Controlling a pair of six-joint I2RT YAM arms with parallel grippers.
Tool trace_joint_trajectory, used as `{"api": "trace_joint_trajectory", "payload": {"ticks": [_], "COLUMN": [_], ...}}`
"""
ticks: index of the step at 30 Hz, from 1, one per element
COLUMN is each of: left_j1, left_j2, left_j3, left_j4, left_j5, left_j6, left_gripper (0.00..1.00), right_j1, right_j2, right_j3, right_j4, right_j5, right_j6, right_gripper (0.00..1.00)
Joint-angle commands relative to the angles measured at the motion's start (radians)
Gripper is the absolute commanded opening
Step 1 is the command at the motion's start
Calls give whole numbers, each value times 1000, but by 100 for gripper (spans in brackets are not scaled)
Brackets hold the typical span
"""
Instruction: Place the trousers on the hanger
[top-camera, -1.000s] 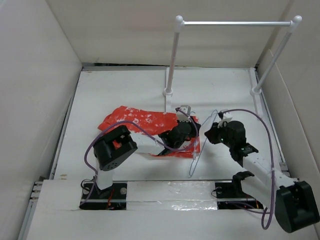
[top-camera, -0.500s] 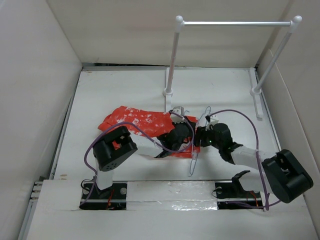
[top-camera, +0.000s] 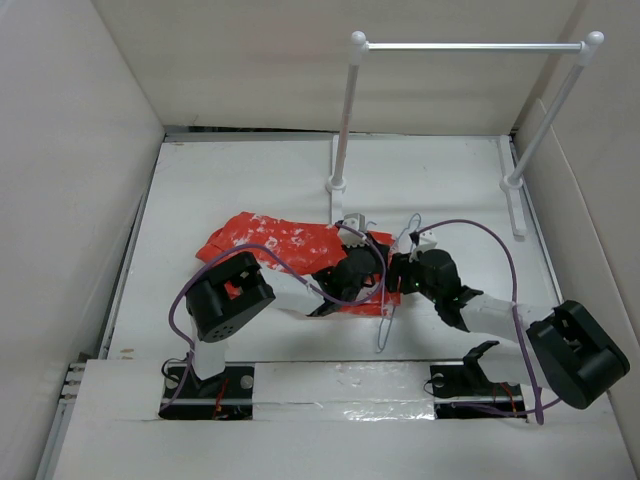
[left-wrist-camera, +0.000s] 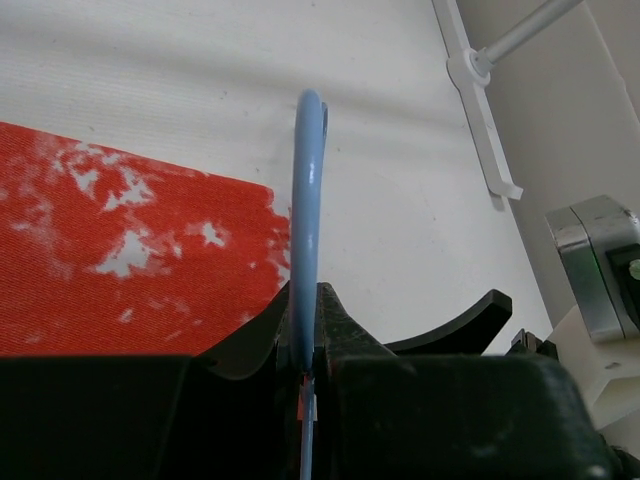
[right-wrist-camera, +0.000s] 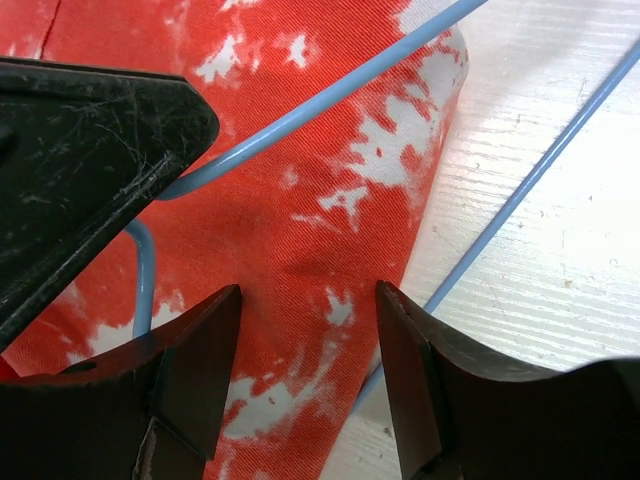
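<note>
Reaches rightward and low with the left arm (top-camera: 290, 292), left pincer (left-wrist-camera: 305, 315) clamped tight on the hanger (left-wrist-camera: 307, 180). Bends the right arm (top-camera: 492, 312) leftward toward it, right pincer (right-wrist-camera: 308, 300) held agape, fingers (right-wrist-camera: 200, 380) spread and pointing down, close beside the left one.

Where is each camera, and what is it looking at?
Top: above and behind, looking down at the table; left arm and right arm show.
Left wrist: looks along its left tool, shut on the hanger.
Right wrist: looks down at the trousers past its open right tool.
All three share trousers and hanger.
</note>
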Motion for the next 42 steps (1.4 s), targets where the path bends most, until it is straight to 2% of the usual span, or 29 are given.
{"api": "trace_joint_trajectory", "payload": {"ticks": [1, 5, 6, 8, 10, 11, 14, 16, 17, 19, 22, 29, 35, 39, 42], "left_j1": [5, 5, 5, 5, 5, 5, 23, 34, 34, 45, 45, 56, 86, 96, 96], "left_j2": [-1, 2, 5, 7, -3, -6, -26, -44, -56, -87, -115, -184, -289, -358, -359], "left_j3": [-12, -16, -19, -25, -56, -65, -90, -131, -148, -198, -225, -300, -372, -386, -363], "left_j4": [20, 13, 18, 18, 62, 69, 50, 41, 44, 52, 17, -14, -57, -60, -68], "left_j5": [6, -9, -12, -17, -28, -28, -49, -58, -64, -95, -130, -164, -199, -184, -176], "left_j6": [16, 19, 24, 28, 48, 54, 77, 77, 73, 73, 91, 116, 139, 183, 232], "left_gripper": [0, 0, 0, 0, 0, 0, 0, 0, 0, 0, 0, 0, 0, 0, 0], "right_j1": [12, 23, 23, 23, 23, 23, 11, -9, -21, -64, -113, -285, -428, -518, -538], "right_j2": [16, 56, 62, 81, 90, 88, 23, -80, -80, -207, -370, -597, -680, -630, -597], "right_j3": [11, 19, 14, 2, 3, 2, -27, -47, -47, -46, -23, -21, -27, -32, -38], "right_j4": [18, 41, 55, 87, 95, 102, 109, 83, 67, 20, -112, -334, -399, -379, -347], "right_j5": [52, 21, 14, -12, -40, -63, -75, -78, -86, -101, -103, -97, -127, -184, -224], "right_j6": [-14, -5, 0, 14, 12, 9, 12, 14, 12, -3, -32, -80, -103, -124, -121], "right_gripper": [61, 46, 36, 32, 24, 14, 0, 0, 0, 0, 0, 0, 0, 0, 0]}}
